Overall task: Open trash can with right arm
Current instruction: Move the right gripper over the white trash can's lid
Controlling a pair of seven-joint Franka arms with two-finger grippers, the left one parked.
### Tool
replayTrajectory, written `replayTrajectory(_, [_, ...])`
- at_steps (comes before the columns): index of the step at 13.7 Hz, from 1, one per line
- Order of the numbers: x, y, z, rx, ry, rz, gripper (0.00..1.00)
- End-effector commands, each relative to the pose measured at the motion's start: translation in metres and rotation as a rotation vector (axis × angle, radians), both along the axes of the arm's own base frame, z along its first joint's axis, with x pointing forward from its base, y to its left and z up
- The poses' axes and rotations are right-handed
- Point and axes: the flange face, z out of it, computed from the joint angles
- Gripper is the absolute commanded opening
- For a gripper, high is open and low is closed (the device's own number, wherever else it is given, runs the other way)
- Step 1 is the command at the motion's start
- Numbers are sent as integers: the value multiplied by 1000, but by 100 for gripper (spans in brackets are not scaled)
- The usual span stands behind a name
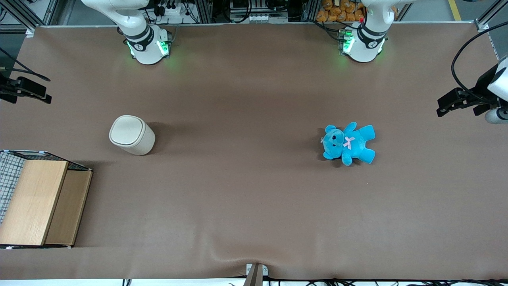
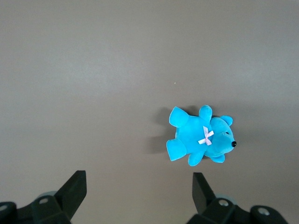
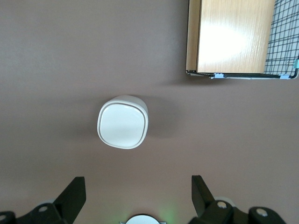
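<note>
R arm's hand (image 3: pixel 135 193) is hanging high w/ fingers spread wide, holding nothing, looking straight down at the trash can (image 3: pixel 123 122), which is standing upright on the desk (image 1: pixel 246 190), lid shut, near the wooden box (image 1: pixel 37 202), so the reach is mostly downward.

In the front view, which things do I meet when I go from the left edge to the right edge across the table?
Light wooden box with wire mesh → black two-finger gripper of the right arm, high above the table → small cream-beige plastic trash can, lid shut → bright blue plush teddy bear.
</note>
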Motion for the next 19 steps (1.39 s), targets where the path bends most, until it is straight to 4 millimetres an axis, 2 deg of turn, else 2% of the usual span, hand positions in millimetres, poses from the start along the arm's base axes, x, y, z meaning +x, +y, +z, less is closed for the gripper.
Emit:
replayTrajectory(1, [-3, 6, -19, 1, 30, -8, 100])
replayTrajectory(2, [-3, 6, -28, 2, 41, -11, 100])
replayTrajectory(3, [-4, 7, -36, 2, 52, -28, 92])
replayTrajectory(5, [-4, 14, -53, 6, 75, -33, 58])
replayTrajectory(6, [-6, 19, -63, 19, 80, -33, 46])
replayTrajectory(7, [-9, 20, -71, 23, 82, -48, 37])
replayTrajectory(8, [-10, 24, -81, 21, 89, -52, 24])
replayTrajectory(11, [-13, 40, -107, 9, 104, -87, 1])
replayTrajectory(13, [-20, 45, -130, 7, 92, -85, 0])
replayTrajectory(15, [-37, 47, -165, 8, 67, -85, 0])
replayTrajectory(17, [-52, 60, -194, 3, 64, -71, 0])
replayTrajectory(19, [-57, 62, -210, -4, 73, -101, 0])
